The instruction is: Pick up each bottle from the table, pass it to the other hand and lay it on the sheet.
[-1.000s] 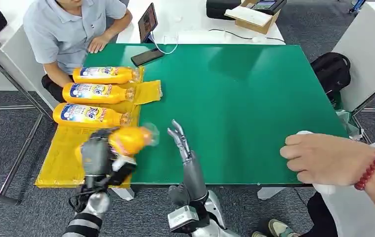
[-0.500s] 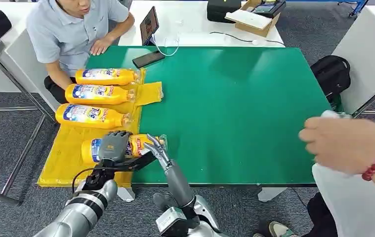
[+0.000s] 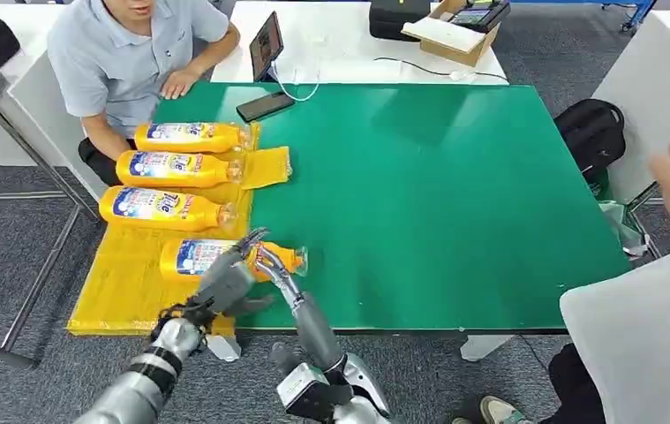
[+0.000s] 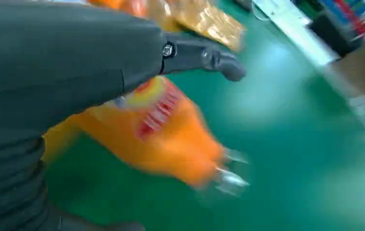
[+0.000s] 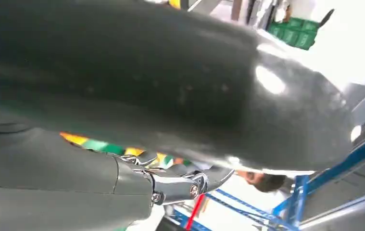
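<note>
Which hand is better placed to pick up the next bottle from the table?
Neither clearly: four bottles lie on the yellow sheet, none on the green table. Left hand and right hand both sit over the nearest bottle.

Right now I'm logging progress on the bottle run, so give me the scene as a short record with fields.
Bottles on sheet: four orange bottles, lying on their sides in a row
Nearest bottle: lies on the yellow sheet, cap end past the sheet's edge over the green table
Left robot hand: fingers apart, holding nothing, over the nearest bottle
Right robot hand: fingers straight, holding nothing
Bottles elsewhere on table: none seen
Bystander: person seated at the far left corner
</note>
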